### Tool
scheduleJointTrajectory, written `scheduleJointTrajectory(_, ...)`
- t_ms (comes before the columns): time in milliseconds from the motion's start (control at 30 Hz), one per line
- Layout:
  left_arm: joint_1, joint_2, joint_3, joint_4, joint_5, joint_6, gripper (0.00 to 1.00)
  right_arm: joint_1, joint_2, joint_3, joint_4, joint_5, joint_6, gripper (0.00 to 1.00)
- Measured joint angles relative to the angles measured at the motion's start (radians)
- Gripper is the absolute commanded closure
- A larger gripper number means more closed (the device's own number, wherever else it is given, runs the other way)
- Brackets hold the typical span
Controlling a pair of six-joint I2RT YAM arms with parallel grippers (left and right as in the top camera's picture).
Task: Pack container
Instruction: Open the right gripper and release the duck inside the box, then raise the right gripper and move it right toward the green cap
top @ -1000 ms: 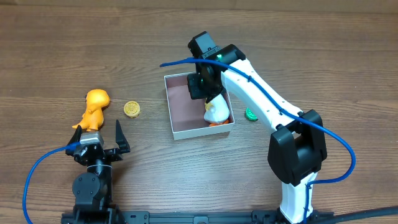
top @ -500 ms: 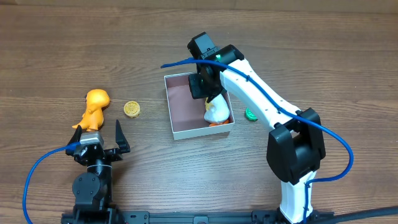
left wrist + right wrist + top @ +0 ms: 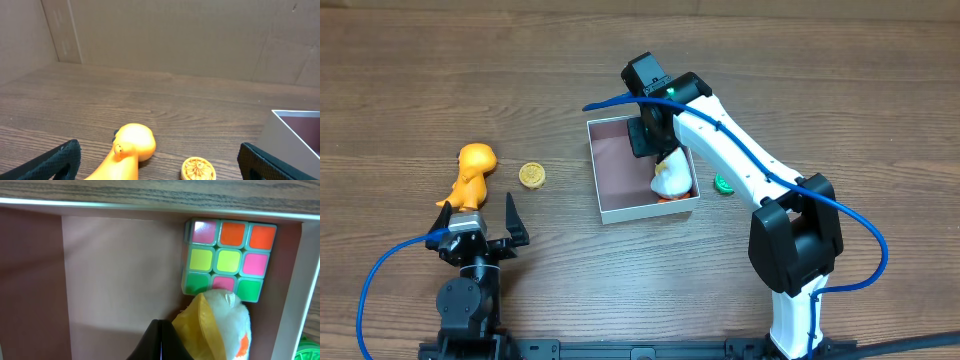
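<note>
The container, a shallow white-walled box with a pinkish-brown floor, sits at mid-table. Inside it lie a colour cube in one corner and a white plush toy with a yellow beak. My right gripper hangs over the box, its fingertips shut together beside the plush with nothing between them. My left gripper stands wide open near the front left. An orange toy and a yellow round disc lie just ahead of it, seen between its fingers.
A small green object lies on the wood just right of the container. In the left wrist view the container's far left corner shows at the right edge. Cardboard walls stand behind the table.
The container and the plush in it have shifted slightly to the right along with the right gripper. The left arm has not moved.
</note>
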Motion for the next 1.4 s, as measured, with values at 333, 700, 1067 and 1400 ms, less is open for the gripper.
scheduleJointTrajectory(333, 0.0, 0.0, 0.0, 0.0, 0.0, 0.0, 0.0, 0.0, 0.0, -0.024, 0.011, 0.011, 0.0, 0.96)
scheduleJointTrajectory(700, 0.0, 0.0, 0.0, 0.0, 0.0, 0.0, 0.0, 0.0, 0.006, -0.041, 0.016, 0.013, -0.001, 0.91)
scheduleJointTrajectory(1067, 0.0, 0.0, 0.0, 0.0, 0.0, 0.0, 0.0, -0.003, 0.017, 0.143, -0.061, 0.033, -0.001, 0.91)
scheduleJointTrajectory(1400, 0.0, 0.0, 0.0, 0.0, 0.0, 0.0, 0.0, -0.111, 0.016, 0.331, -0.201, 0.169, 0.0, 0.92)
